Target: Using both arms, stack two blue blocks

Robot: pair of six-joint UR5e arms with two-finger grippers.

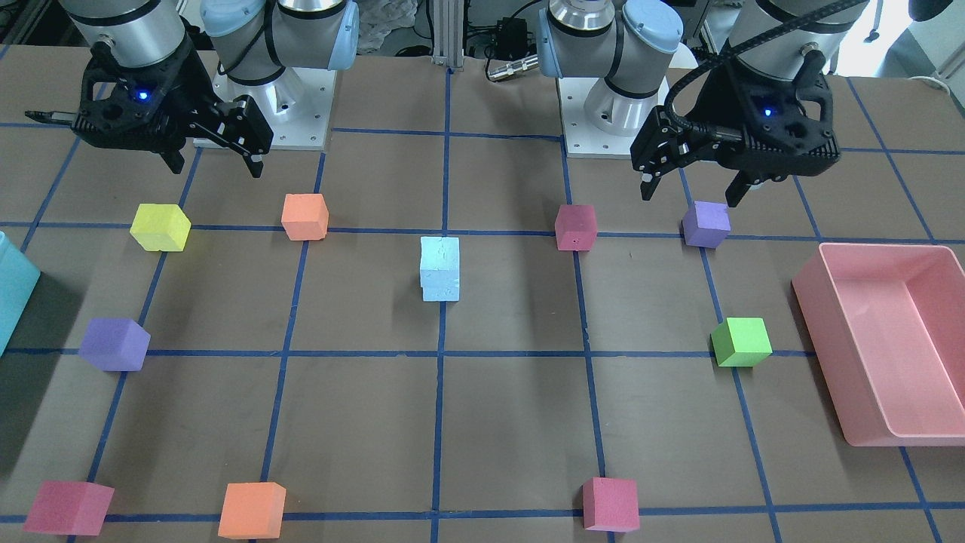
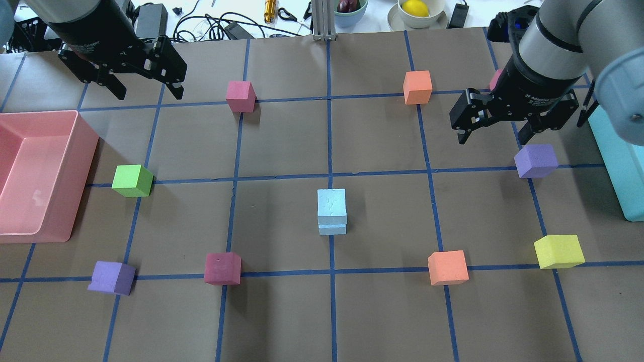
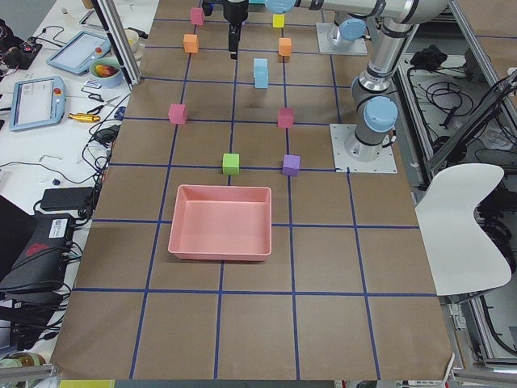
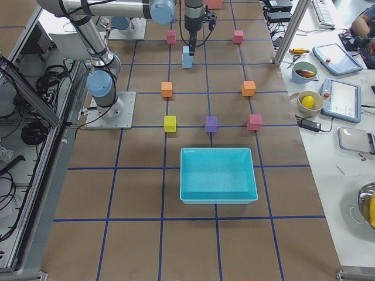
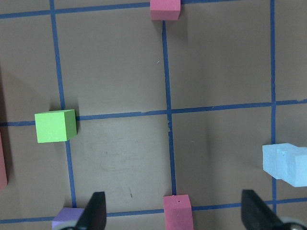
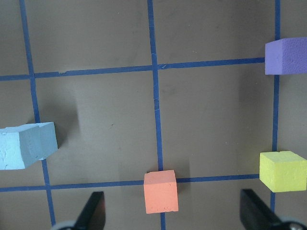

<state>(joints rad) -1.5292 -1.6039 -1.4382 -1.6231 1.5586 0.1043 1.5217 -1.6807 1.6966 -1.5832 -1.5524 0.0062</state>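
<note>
The two pale blue blocks (image 2: 332, 211) stand stacked one on the other at the table's centre, on a blue grid line; the stack also shows in the front view (image 1: 440, 269), the left wrist view (image 5: 288, 163) and the right wrist view (image 6: 26, 145). The top block sits slightly offset on the lower one. My left gripper (image 2: 149, 94) is open and empty, raised above the table far to the stack's left (image 1: 690, 196). My right gripper (image 2: 492, 138) is open and empty, raised far to the stack's right (image 1: 217, 167). Neither gripper touches a block.
A pink bin (image 2: 75, 151) sits at the left edge and a teal bin (image 2: 621, 171) at the right edge. Purple (image 2: 536, 161), yellow (image 2: 558, 251), orange (image 2: 448, 268), maroon (image 2: 222, 268) and green (image 2: 132, 181) cubes lie scattered around the stack on the grid.
</note>
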